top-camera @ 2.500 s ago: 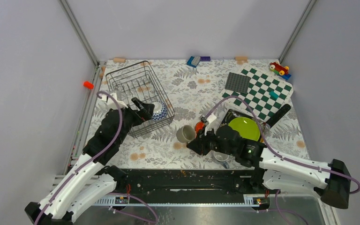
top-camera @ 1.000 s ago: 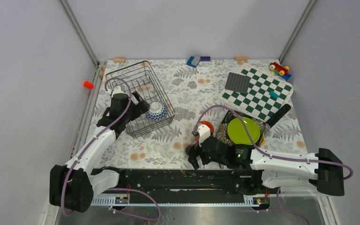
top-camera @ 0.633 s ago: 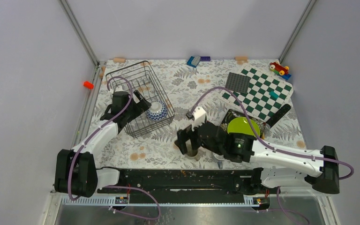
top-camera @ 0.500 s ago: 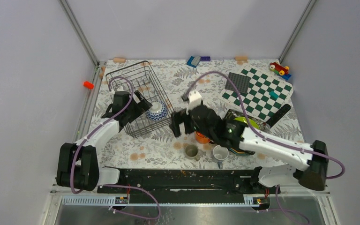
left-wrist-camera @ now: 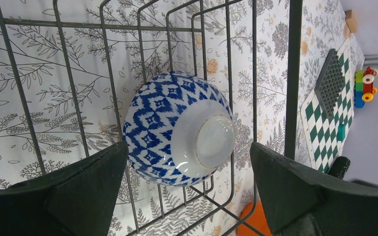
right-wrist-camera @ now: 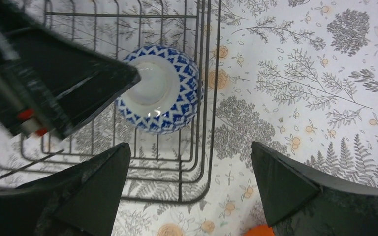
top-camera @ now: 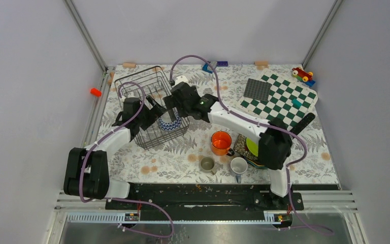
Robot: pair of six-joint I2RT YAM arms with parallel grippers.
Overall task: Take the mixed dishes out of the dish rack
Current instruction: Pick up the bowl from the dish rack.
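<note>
The dish rack point(top-camera: 132, 85) stands at the back left and holds one thing, a blue-and-white patterned bowl point(top-camera: 169, 122) lying upside down in its near right corner. My left gripper point(top-camera: 154, 111) hangs open just left of the bowl point(left-wrist-camera: 177, 130), with its fingers either side and apart from it. My right gripper point(top-camera: 174, 103) is open above the rack's right rim, holding nothing, and it looks down on the bowl point(right-wrist-camera: 158, 96). An orange mug point(top-camera: 221, 142), a grey cup point(top-camera: 207, 163), a white mug point(top-camera: 238, 165) and a stack of plates with a lime-green one point(top-camera: 252, 147) sit on the table.
A green-white chequered board point(top-camera: 284, 101) with a dark studded square point(top-camera: 257, 90) lies at the back right, near a toy car point(top-camera: 302, 74). Small blocks point(top-camera: 211, 66) lie along the back edge. The rack's wire wall point(right-wrist-camera: 211, 98) runs between the bowl and the orange mug.
My right arm has swung from the cups at the front of the table up and left to the rack, with its gripper open. The left gripper has come down beside the bowl.
</note>
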